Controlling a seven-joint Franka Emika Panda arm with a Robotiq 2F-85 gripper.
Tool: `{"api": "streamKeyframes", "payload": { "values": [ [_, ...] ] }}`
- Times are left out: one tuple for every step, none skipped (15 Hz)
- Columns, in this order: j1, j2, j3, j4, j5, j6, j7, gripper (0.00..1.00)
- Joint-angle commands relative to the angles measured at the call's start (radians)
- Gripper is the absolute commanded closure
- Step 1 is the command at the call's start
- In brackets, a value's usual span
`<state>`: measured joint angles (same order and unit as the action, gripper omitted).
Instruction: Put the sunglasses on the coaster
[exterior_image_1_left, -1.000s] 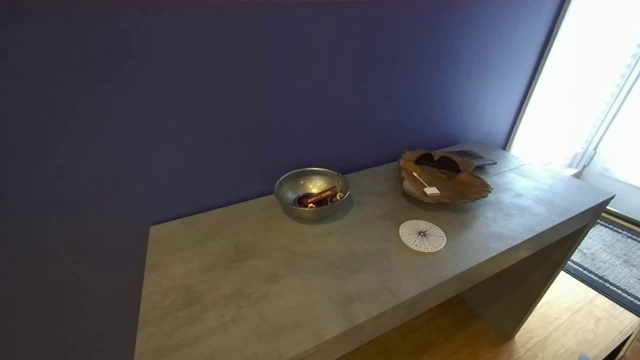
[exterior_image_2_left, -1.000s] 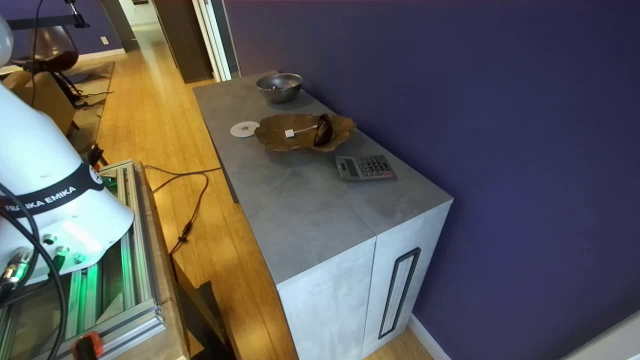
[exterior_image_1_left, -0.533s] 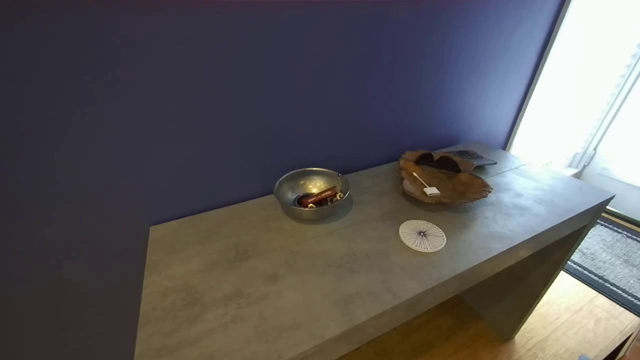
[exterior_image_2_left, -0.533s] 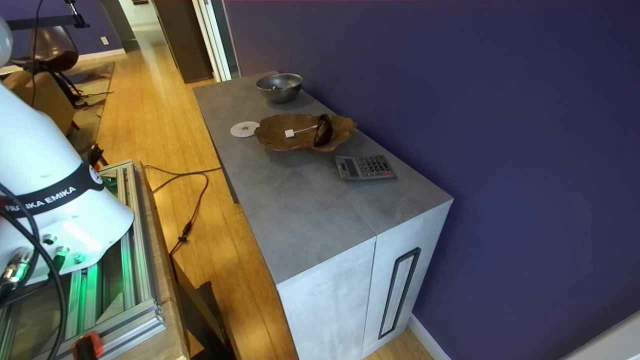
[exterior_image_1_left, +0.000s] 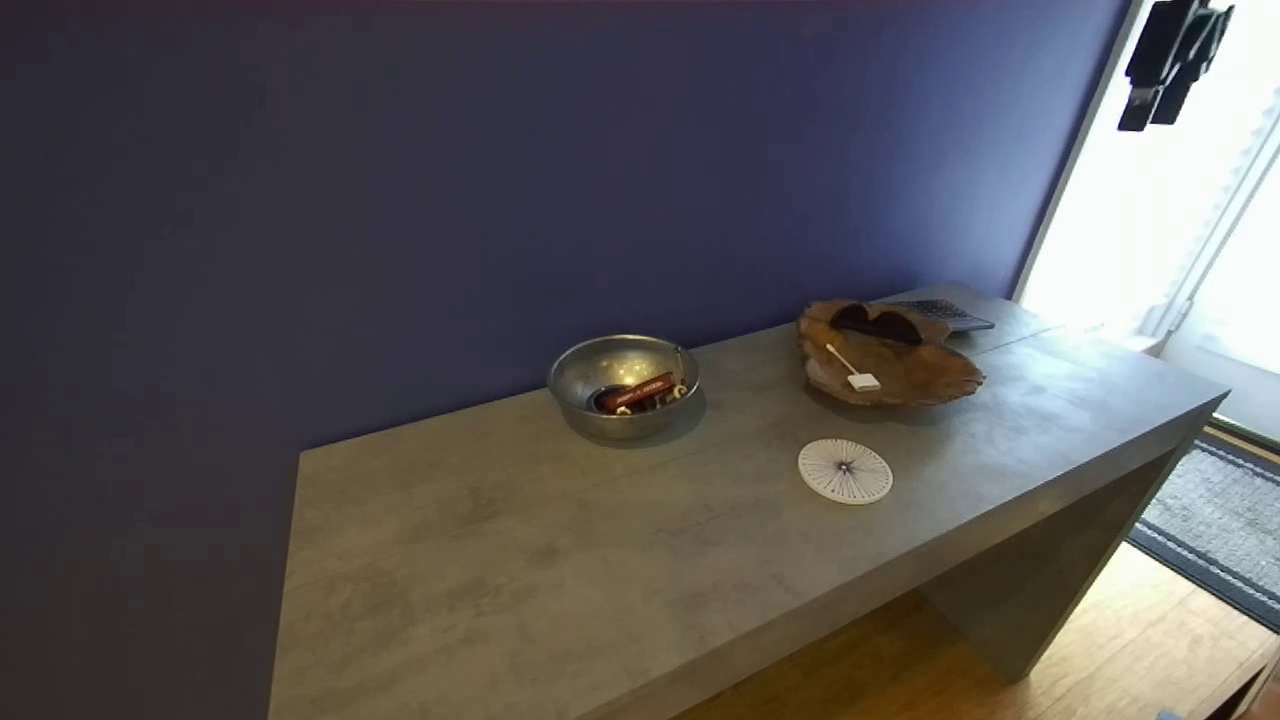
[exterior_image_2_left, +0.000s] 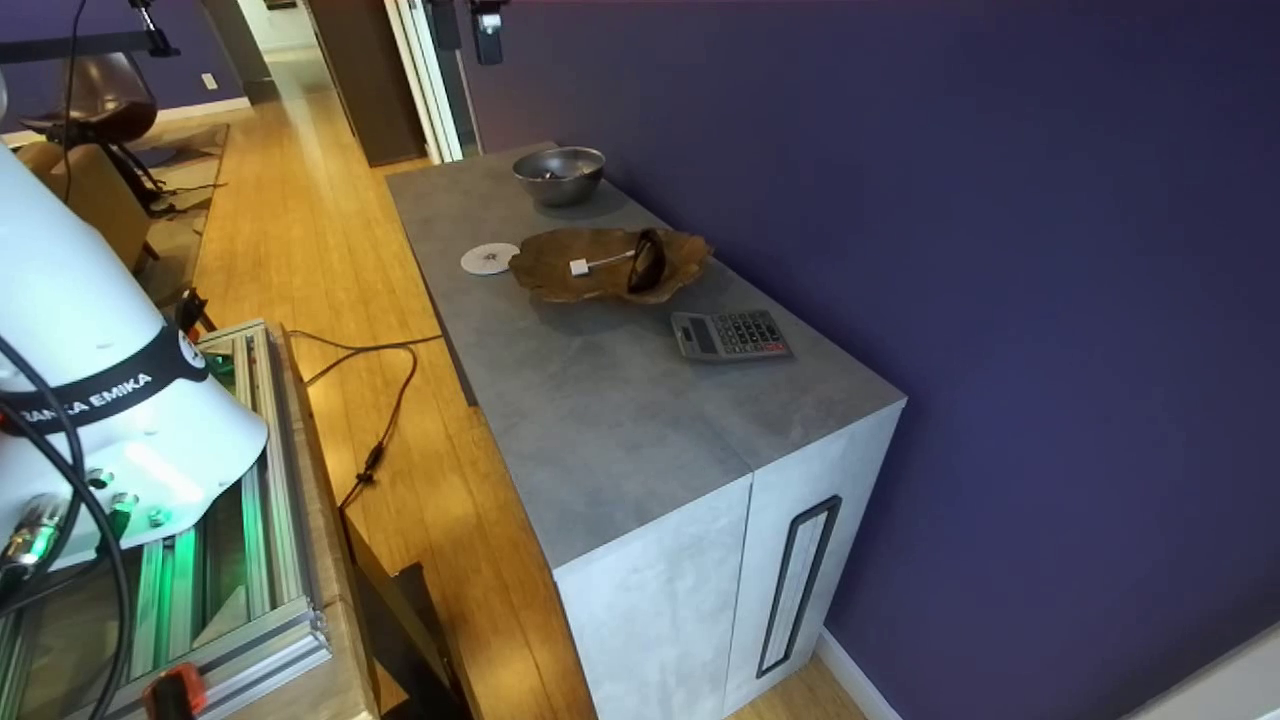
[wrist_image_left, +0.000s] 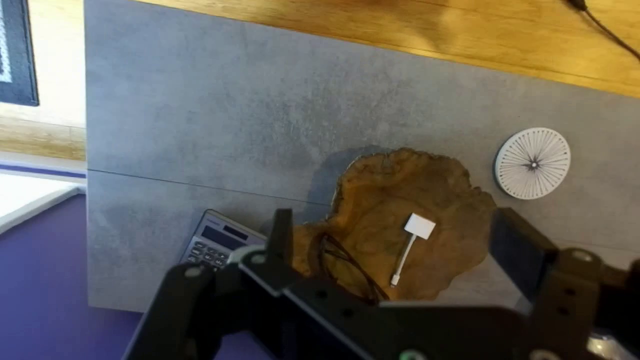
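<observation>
Gripper (wrist_image_left: 394, 231) spread wide above the table (wrist_image_left: 225, 100).
We locate the sunglasses (exterior_image_2_left: 650, 264) in the wooden bowl (wrist_image_left: 450, 200), the coaster (wrist_image_left: 534, 163) lying near it.

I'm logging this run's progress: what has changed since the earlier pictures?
The gripper has come into both exterior views at the top, jaws apart and empty. The sunglasses in the wooden bowl, the coaster, white adapter, metal bowl and calculator stayed put.
</observation>
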<state>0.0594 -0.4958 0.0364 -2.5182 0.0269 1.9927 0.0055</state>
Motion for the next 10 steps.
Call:
{"api": "streamKeyframes", "payload": {
  "values": [
    [-0.003, 0.207, 0.078, -0.013, -0.082, 0.087, 0.066, 0.00],
    [0.007, 0.097, 0.049, -0.028, -0.038, 0.060, 0.033, 0.00],
    [0.009, 0.150, 0.064, -0.032, -0.054, 0.075, 0.047, 0.00],
    [0.009, 0.189, 0.068, -0.030, -0.061, 0.085, 0.052, 0.00],
    [0.009, 0.213, 0.068, -0.026, -0.065, 0.089, 0.052, 0.00],
    [0.008, 0.223, 0.068, -0.021, -0.067, 0.090, 0.052, 0.00],
    [0.007, 0.224, 0.068, -0.018, -0.068, 0.090, 0.052, 0.00],
    [0.007, 0.253, 0.067, -0.024, -0.048, 0.171, 0.073, 0.00],
    [0.015, 0.292, 0.054, -0.029, -0.003, 0.262, 0.038, 0.00],
    [0.011, 0.305, 0.053, -0.038, 0.004, 0.359, 0.047, 0.00]
  ]
}}
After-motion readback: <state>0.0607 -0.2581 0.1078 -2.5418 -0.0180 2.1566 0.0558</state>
